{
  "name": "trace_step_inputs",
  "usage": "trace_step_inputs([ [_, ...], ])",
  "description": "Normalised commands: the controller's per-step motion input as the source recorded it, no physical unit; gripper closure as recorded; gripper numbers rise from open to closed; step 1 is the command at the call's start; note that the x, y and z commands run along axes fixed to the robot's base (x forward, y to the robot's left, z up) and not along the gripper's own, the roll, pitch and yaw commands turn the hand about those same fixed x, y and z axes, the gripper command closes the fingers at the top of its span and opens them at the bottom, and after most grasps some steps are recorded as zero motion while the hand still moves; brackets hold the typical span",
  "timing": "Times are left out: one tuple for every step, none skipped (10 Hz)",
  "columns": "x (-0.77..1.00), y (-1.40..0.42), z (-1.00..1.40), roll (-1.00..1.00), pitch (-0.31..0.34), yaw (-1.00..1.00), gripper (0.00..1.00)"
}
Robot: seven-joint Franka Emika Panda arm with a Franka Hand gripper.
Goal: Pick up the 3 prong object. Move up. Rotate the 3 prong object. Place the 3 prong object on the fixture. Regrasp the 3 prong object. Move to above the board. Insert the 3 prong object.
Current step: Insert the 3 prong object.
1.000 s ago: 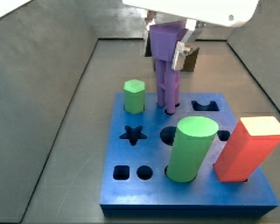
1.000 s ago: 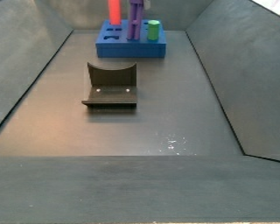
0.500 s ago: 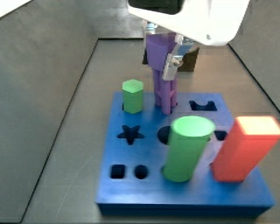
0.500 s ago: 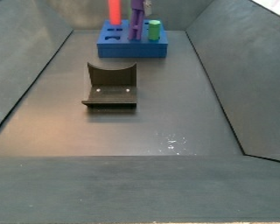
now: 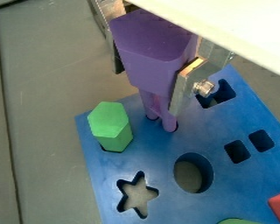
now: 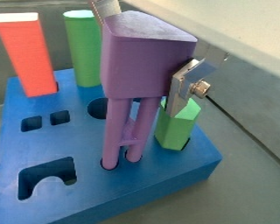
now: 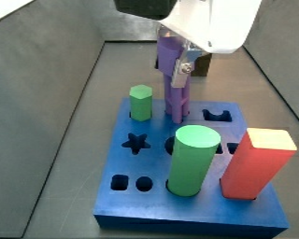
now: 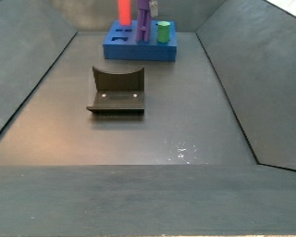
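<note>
A: Where is the 3 prong object (image 6: 133, 87)?

B: Upright over the board (image 7: 196, 210), its lower end down in a hole near the board's back edge, just beside the green hexagonal peg (image 5: 108, 125). The gripper (image 7: 175, 58) is above the board, its jaws closed on the purple piece's upper part; a silver finger (image 6: 187, 80) lies flat against its side.

A: What else does the board hold?

B: A tall green cylinder (image 7: 190, 161) in a round hole and an orange-red block (image 7: 256, 165) beside it, both near the front. The star cutout (image 5: 136, 192), one round hole (image 5: 192, 171) and two small slots (image 5: 248, 145) are open.

A: And the fixture (image 8: 117, 90)?

B: On the floor, well apart from the board, with nothing in its notch.
</note>
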Motion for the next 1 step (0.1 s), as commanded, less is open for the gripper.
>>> trace_step_inputs([
  [0.00, 0.00, 0.00, 0.00, 0.000, 0.00, 1.00],
])
